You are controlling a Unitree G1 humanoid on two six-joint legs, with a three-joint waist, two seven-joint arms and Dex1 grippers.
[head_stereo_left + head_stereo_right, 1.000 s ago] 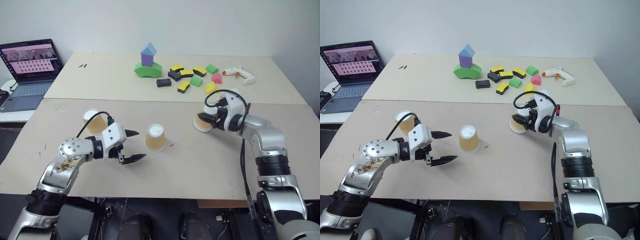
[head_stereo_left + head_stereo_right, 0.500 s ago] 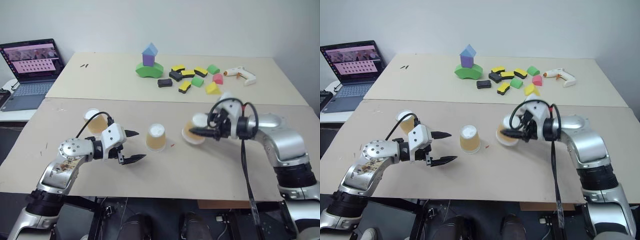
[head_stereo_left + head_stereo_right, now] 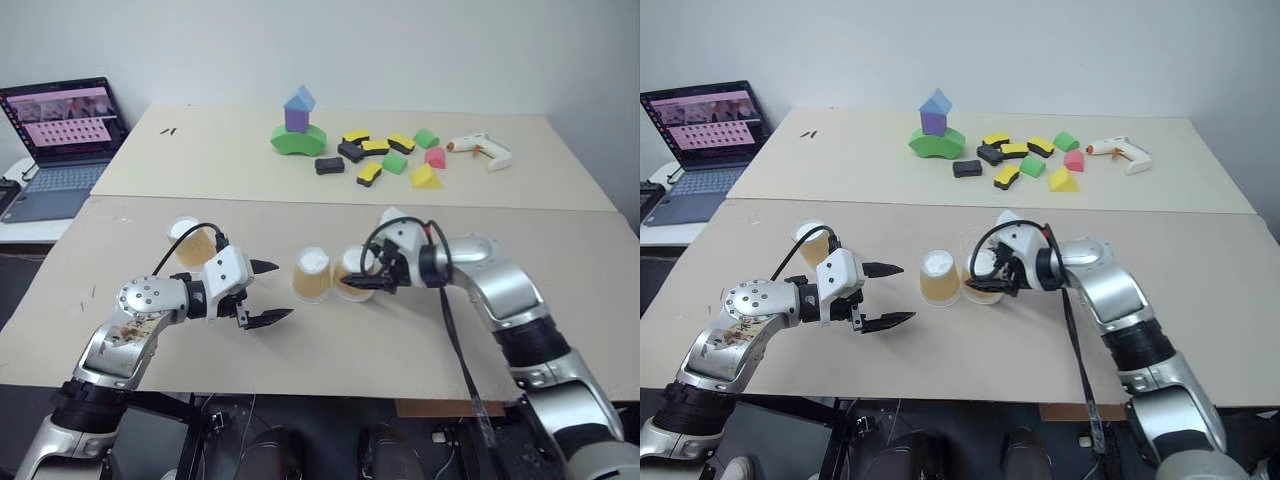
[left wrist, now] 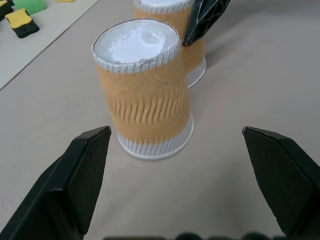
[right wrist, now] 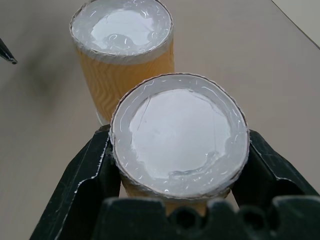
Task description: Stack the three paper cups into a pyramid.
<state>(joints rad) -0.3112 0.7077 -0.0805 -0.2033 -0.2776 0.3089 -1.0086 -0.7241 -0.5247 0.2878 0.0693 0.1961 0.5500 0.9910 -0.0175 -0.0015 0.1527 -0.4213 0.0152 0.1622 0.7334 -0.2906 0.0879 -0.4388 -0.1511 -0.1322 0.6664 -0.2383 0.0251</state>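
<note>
While the right gripper (image 3: 368, 282) is clamped on one paper cup (image 3: 352, 274), that cup is held upside down, white base up, just beside a second upside-down cup (image 3: 311, 275) standing near the middle of the front table (image 3: 330, 345). In the right wrist view the held cup (image 5: 179, 135) is seen pinched between the two black fingers (image 5: 89, 172), with the second cup (image 5: 122, 47) close behind it; whether the two cups touch cannot be told, nor whether the held cup rests on the table. The left gripper (image 3: 262, 293) is held with its fingers spread wide and nothing between them, pointed toward the standing cup from the robot's left and apart from it. In the left wrist view the standing cup (image 4: 144, 90) is framed between the open fingers (image 4: 75, 175), and the held cup (image 4: 192, 45) is seen behind it with a black fingertip of the right gripper against its side. The third cup (image 3: 192, 243) is seen on the front table behind the left arm, well apart from the other two; which way up it stands cannot be told. No cup is set atop another.

On the far table (image 3: 220, 150) a tower of green, purple and blue blocks (image 3: 296, 125) is stood, with loose coloured blocks (image 3: 385, 158) scattered to its right and a glue gun (image 3: 480, 149) beyond them. An open laptop (image 3: 60, 135) is placed on a side surface at the far left.
</note>
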